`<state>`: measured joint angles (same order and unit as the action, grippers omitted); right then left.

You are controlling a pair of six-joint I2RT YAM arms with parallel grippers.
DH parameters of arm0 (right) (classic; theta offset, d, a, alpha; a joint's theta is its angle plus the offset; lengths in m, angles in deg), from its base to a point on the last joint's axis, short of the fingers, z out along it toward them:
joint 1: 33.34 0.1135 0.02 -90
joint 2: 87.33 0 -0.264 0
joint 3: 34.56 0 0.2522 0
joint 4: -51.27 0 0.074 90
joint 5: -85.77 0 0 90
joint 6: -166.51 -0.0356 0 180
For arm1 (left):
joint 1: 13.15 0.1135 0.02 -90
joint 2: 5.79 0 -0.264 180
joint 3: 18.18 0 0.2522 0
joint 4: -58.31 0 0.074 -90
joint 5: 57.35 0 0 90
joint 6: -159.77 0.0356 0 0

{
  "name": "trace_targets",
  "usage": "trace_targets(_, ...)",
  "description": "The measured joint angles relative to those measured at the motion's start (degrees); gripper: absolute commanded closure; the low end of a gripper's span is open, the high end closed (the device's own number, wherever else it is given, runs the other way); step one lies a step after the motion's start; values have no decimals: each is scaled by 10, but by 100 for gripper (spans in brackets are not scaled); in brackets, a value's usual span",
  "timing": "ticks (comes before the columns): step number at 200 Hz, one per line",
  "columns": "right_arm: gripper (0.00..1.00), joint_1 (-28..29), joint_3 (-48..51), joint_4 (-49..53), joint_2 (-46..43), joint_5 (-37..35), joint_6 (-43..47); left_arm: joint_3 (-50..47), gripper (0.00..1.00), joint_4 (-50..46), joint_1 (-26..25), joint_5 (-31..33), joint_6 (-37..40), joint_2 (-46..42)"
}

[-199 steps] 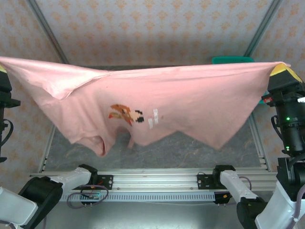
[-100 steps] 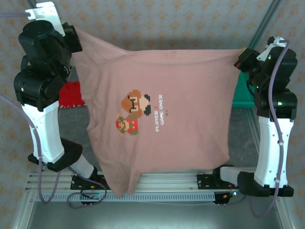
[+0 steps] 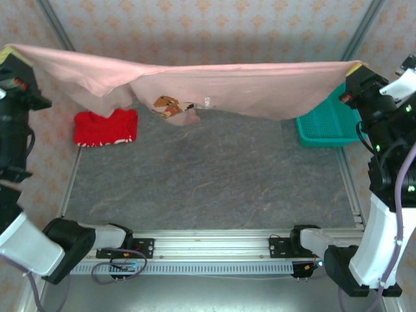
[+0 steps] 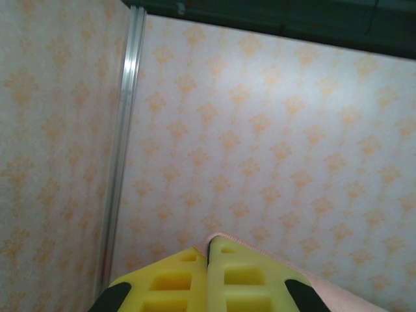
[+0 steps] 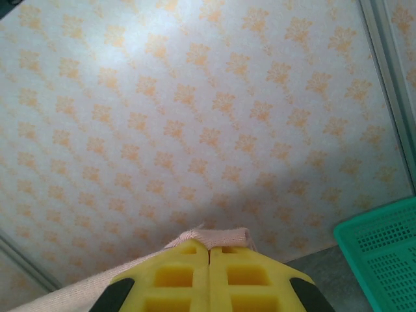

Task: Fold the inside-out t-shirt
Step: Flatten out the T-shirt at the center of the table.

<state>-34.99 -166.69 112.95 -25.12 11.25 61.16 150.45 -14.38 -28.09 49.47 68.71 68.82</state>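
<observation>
The salmon-pink t-shirt (image 3: 247, 84) hangs stretched in the air across the back of the table, nearly edge-on, its small print (image 3: 168, 105) on a sagging fold left of centre. My left gripper (image 3: 9, 54) is shut on the shirt's left corner at the far left. My right gripper (image 3: 354, 67) is shut on the right corner. In the left wrist view the yellow fingers (image 4: 175, 279) pinch a thin pink hem (image 4: 224, 238). In the right wrist view the yellow fingers (image 5: 244, 273) clamp a folded pink edge (image 5: 218, 236).
A bright red garment (image 3: 104, 127) lies on the grey table (image 3: 208, 175) at the back left. A teal basket (image 3: 325, 123) stands at the back right, also in the right wrist view (image 5: 383, 253). Patterned walls enclose the table.
Both arms have swung the shirt from hanging broad and face-on over the table to stretched flat and high at the back. The grey table, red garment and basket are uncovered.
</observation>
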Motion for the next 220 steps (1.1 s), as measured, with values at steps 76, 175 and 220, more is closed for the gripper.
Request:
trace_targets(76, 100, 0, -3, 53, -64, 7, 0, -47, 100, -15, 0, -20, -14, -59)
trace_targets(175, 100, 0, 99, -69, 98, 8, -16, -25, 100, 4, 32, 7, 11, 148)
trace_targets(220, 100, 16, -23, -92, 270, 16, -31, 34, 100, 30, 129, -83, -35, 251)
